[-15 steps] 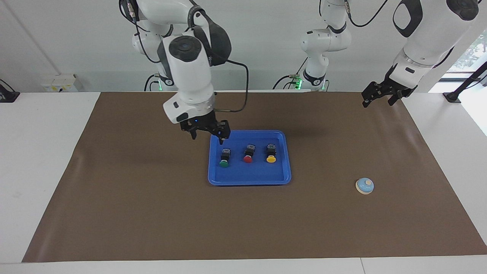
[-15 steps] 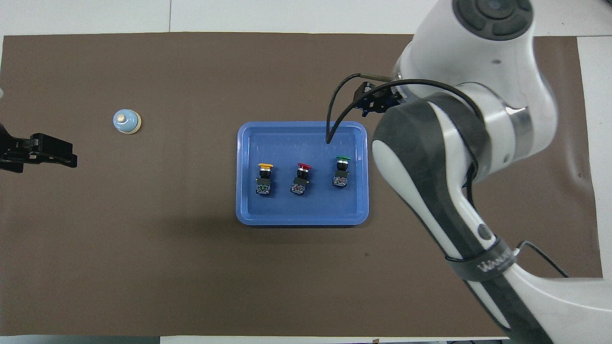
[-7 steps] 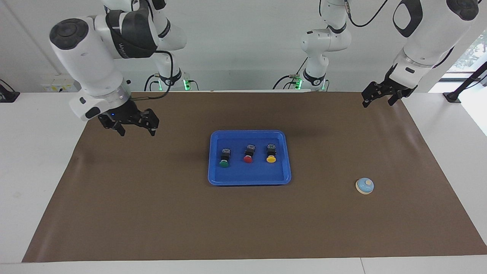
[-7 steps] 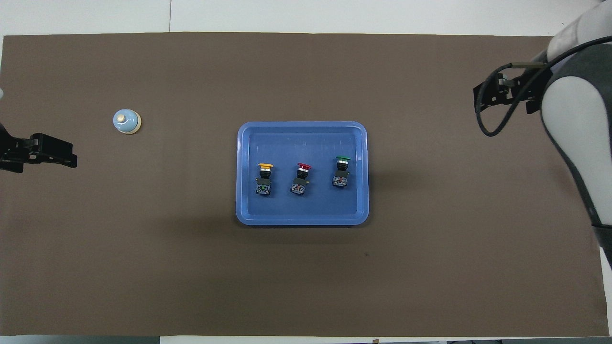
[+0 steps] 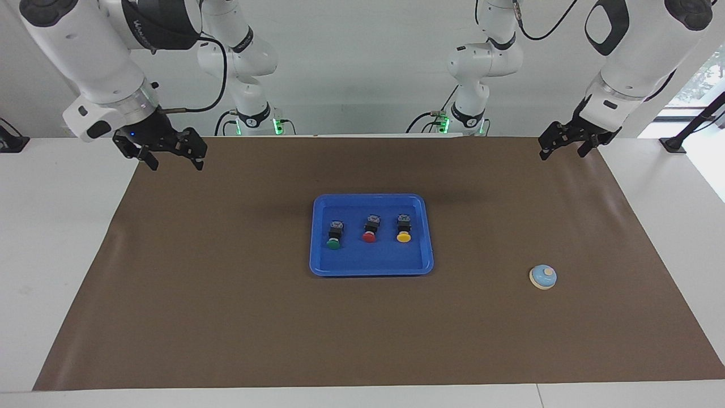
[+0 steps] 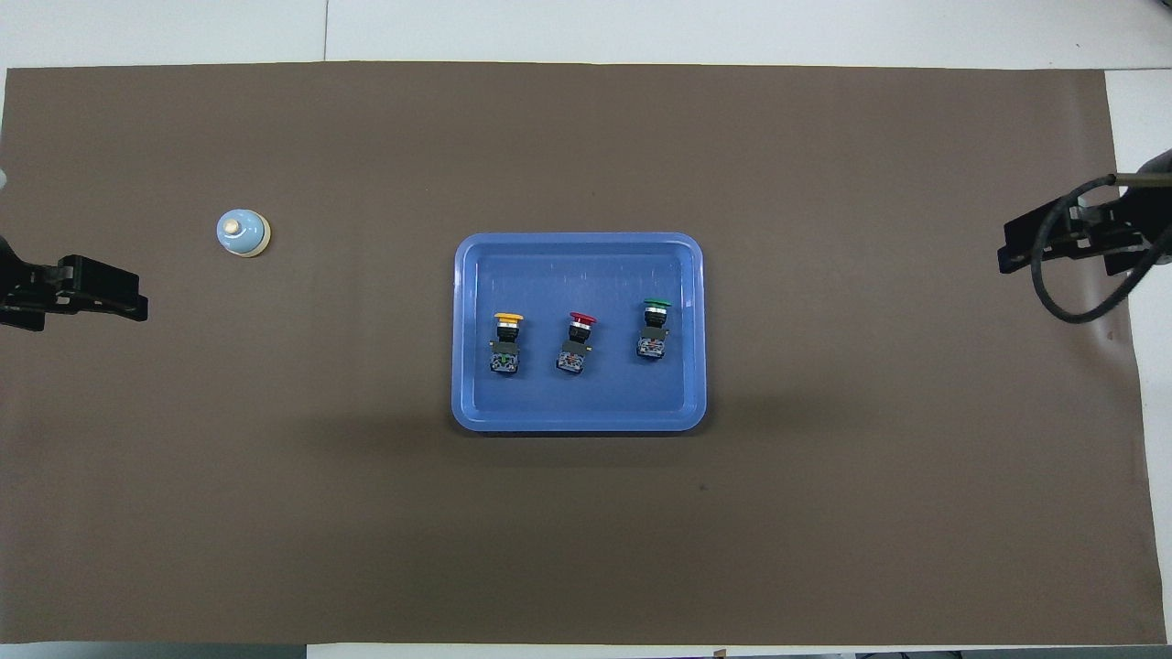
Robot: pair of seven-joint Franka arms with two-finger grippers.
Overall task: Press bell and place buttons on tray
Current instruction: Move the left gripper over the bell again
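Both grippers, left and right, hang open, empty, over mat edges; three buttons sit in tray.

Bright even overhead light, soft shadow beside the tray, sharp focus, daylight glare at one window edge

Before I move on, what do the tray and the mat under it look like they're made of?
The blue tray looks like moulded plastic: smooth, slightly glossy, with rounded corners and a raised rim. The brown mat looks like matte sheet, perhaps paper or vinyl; faint ripples show along its edges.
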